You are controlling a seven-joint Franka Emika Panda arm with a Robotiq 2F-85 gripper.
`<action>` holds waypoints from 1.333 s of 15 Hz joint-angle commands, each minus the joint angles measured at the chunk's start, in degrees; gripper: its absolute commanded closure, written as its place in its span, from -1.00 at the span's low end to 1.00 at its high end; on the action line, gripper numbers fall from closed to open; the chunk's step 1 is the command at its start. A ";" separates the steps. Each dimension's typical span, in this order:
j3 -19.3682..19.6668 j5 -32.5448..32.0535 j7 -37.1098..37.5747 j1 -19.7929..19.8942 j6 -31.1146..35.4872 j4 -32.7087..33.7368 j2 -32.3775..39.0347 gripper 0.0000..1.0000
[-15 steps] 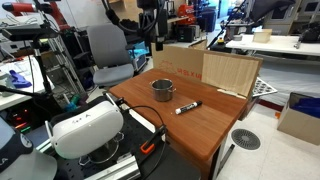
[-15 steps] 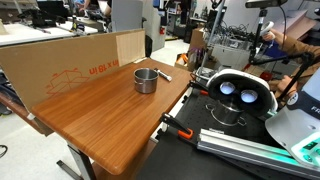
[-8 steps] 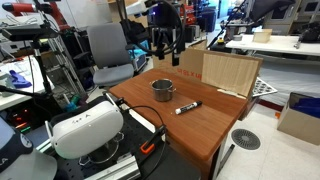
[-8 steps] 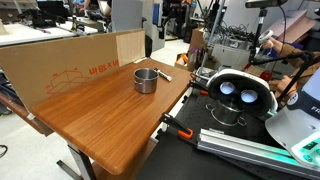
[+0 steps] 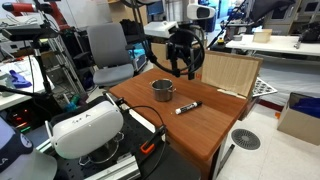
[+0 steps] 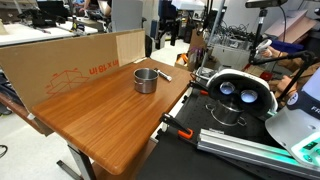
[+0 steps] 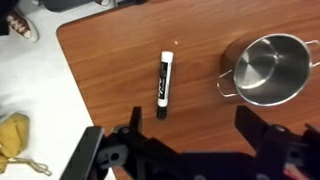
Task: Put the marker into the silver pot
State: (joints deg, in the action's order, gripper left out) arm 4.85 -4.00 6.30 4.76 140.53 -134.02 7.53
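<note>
The marker [image 5: 187, 107] lies flat on the wooden table [image 5: 205, 125], a short way from the silver pot [image 5: 162, 90]. In the wrist view the marker [image 7: 163, 82] lies lengthwise left of the pot [image 7: 267, 68], black end nearest me. In an exterior view the marker [image 6: 164, 75] is a thin stick just behind the pot [image 6: 146, 79]. My gripper [image 5: 183, 66] hangs open and empty in the air above the table, over the pot and marker. Its two dark fingers [image 7: 190, 122] frame bare wood below the marker and pot.
A cardboard sheet [image 5: 229, 72] stands along the table's far edge, also seen in an exterior view [image 6: 60, 66]. A white headset-like device [image 5: 86, 128] and an orange-tipped black clamp [image 5: 148, 147] sit off the table's near end. An office chair [image 5: 108, 55] stands behind.
The arm has swung in over the table and come lower, from behind the pot to above the pot and marker. Pot and marker have not moved.
</note>
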 commanded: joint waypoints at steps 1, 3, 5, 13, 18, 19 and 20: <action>-0.47 3.22 -4.37 0.46 2.86 2.52 4.79 -1.00; -0.94 5.12 -6.43 0.78 2.81 4.04 7.52 -1.00; -1.51 7.79 -8.75 1.38 2.05 5.84 10.14 -1.00; -1.69 11.21 -11.15 2.58 0.91 10.35 16.17 -1.00; -2.28 11.28 -11.46 2.76 -0.63 12.17 19.22 -1.00; -2.19 11.24 -10.93 2.68 -0.58 12.25 19.59 -1.00; -2.13 11.19 -10.88 2.73 -0.71 12.54 19.90 -1.00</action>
State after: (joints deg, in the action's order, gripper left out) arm 3.84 6.04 -3.33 6.09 142.28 -123.68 25.83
